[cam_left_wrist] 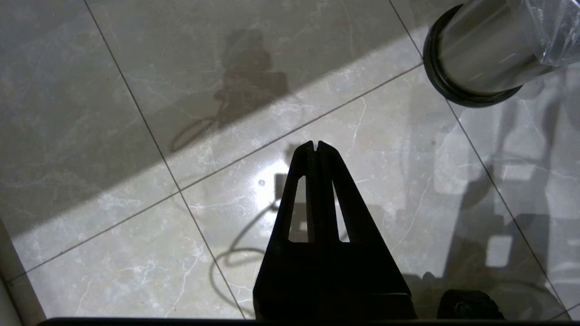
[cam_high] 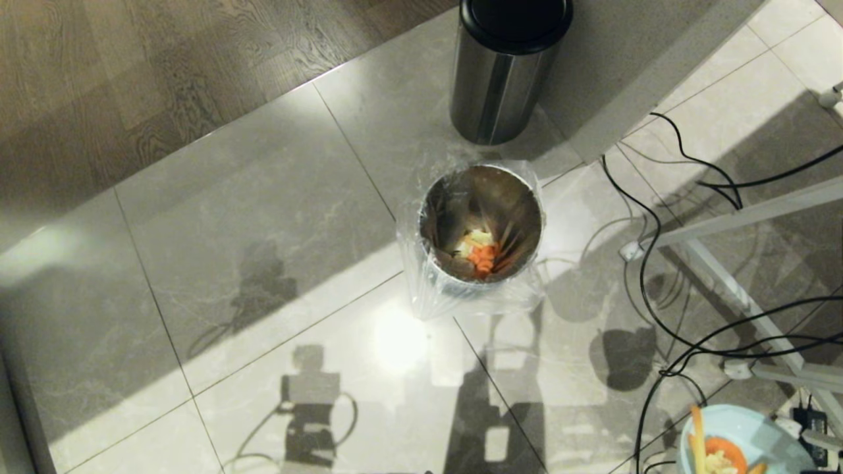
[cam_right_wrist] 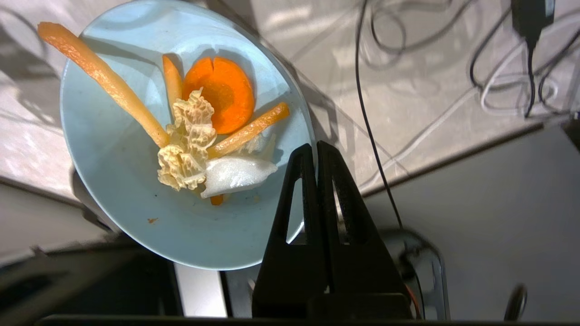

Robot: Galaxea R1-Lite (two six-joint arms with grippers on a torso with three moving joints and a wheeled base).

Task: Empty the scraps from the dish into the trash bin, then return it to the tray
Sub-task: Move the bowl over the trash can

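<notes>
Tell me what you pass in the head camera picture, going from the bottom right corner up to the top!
Blue dish with scraps → small trash bin with a clear liner, food already inside → tall black-lidded steel bin.

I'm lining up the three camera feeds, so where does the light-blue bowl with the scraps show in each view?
Head view: the light-blue bowl sits at the bottom right corner, partly cut off by the edge.
Left wrist view: not in it; only the floor and the small steel bin.
Right wrist view: it fills the upper left, its rim clamped in the right hand.
Shared landmark: the black cables on the floor tiles, seen in the head and right wrist views.
</notes>
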